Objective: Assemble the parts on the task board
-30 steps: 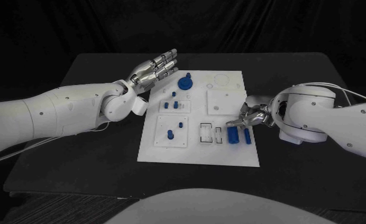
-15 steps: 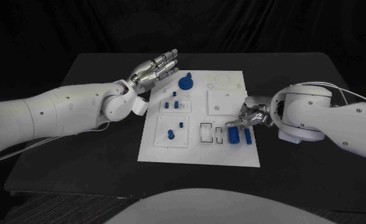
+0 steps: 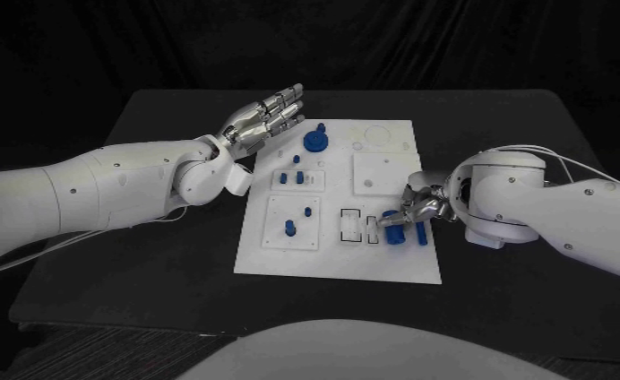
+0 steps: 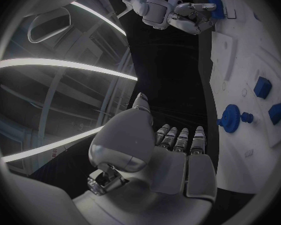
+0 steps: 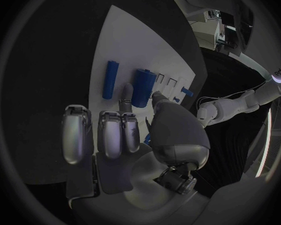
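The white task board [image 3: 336, 259] lies in the middle of the black table. A thick blue cylinder [image 3: 392, 226] and a thin blue rod [image 3: 421, 232] lie side by side near its right edge. My right hand [image 3: 414, 208] reaches down onto the cylinder. In the right wrist view a finger and the thumb [image 5: 156, 96] flank the thick cylinder [image 5: 142, 87], with the thin rod [image 5: 111, 79] just beyond. My left hand [image 3: 265, 116] hangs open, fingers straight, above the table left of the board's far corner.
A blue geared knob [image 3: 314, 140] stands at the board's far end. Small blue pieces [image 3: 296, 178] sit on raised white plates on the board's left half, and more [image 3: 289, 228] nearer me. Two rectangular slots [image 3: 348, 223] lie just left of the cylinder.
My right hand has shifted a little left and down onto the thick cylinder. The left hand has not moved.
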You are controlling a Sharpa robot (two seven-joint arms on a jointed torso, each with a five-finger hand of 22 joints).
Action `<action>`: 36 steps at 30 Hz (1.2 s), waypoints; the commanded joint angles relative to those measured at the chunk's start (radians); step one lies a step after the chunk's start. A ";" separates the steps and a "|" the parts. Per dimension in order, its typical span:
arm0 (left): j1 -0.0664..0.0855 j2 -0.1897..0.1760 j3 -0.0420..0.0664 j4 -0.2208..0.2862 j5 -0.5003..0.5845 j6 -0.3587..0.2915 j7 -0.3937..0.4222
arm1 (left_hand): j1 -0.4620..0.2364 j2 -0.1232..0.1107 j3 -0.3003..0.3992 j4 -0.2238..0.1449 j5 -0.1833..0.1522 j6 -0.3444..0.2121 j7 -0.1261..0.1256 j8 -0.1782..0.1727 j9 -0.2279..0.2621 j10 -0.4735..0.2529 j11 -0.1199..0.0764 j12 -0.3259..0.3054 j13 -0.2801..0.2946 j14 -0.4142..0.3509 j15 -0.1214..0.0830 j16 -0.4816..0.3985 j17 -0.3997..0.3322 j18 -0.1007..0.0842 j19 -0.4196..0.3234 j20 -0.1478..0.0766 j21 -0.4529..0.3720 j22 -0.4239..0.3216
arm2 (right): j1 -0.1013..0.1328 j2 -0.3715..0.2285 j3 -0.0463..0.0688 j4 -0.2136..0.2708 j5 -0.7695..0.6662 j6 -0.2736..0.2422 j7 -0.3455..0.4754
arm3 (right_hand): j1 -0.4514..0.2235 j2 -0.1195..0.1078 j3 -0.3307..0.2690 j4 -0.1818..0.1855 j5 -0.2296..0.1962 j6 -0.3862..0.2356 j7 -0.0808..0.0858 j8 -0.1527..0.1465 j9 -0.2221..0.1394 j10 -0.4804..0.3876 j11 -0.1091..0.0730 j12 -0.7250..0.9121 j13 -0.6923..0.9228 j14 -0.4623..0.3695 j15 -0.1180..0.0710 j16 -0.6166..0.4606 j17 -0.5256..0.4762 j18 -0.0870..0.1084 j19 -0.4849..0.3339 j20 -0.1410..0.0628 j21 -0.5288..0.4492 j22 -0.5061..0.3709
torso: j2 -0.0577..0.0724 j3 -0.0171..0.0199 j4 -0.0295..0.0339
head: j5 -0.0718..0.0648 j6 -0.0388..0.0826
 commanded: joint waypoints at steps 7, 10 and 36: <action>-0.001 0.003 0.001 0.001 0.005 0.017 0.113 | 0.007 0.001 0.004 0.000 0.005 0.000 0.012 0.002 0.001 -0.002 0.008 -0.003 -0.001 0.002 0.008 -0.004 -0.001 0.020 0.000 0.007 0.000 0.001 | -0.007 0.007 0.000 0.000 -0.006 0.029 -0.021 | 0.094 0.018 0.029 -0.079 0.213 0.015 0.005 -0.034 -0.021 0.105 0.007 0.004 0.263 0.089 0.006 -0.013 0.189 -0.009 0.062 0.010 -0.001 0.225 | -0.001 0.0004 0.0010 | 0.002 0.000; -0.001 0.004 0.001 0.000 0.005 0.019 0.112 | 0.007 0.001 0.004 0.000 0.005 0.000 0.015 0.002 0.001 -0.002 0.008 -0.003 -0.001 0.002 0.009 -0.004 -0.001 0.020 0.000 0.007 0.000 0.001 | -0.007 0.006 0.000 0.004 -0.005 0.018 -0.018 | 0.141 0.022 0.066 -0.119 0.385 0.008 0.001 -0.051 -0.029 0.105 0.003 0.004 0.263 0.088 0.003 -0.016 0.184 -0.009 0.061 0.007 -0.003 0.224 | -0.001 -0.0002 0.0010 | 0.002 0.000; -0.003 0.010 0.001 -0.009 0.005 0.024 0.111 | 0.006 0.007 0.006 0.000 0.013 -0.001 0.024 0.002 0.001 -0.002 0.009 -0.003 -0.001 0.002 0.011 -0.004 -0.001 0.021 0.000 0.010 0.000 0.001 | 0.027 -0.025 0.001 0.036 0.428 -0.190 0.016 | 0.118 0.000 0.253 -0.200 0.806 0.000 0.009 -0.071 -0.028 0.105 0.008 0.004 0.263 0.080 0.006 -0.039 0.140 -0.001 0.050 0.009 -0.033 0.214 | -0.002 -0.0007 -0.0013 | 0.010 0.000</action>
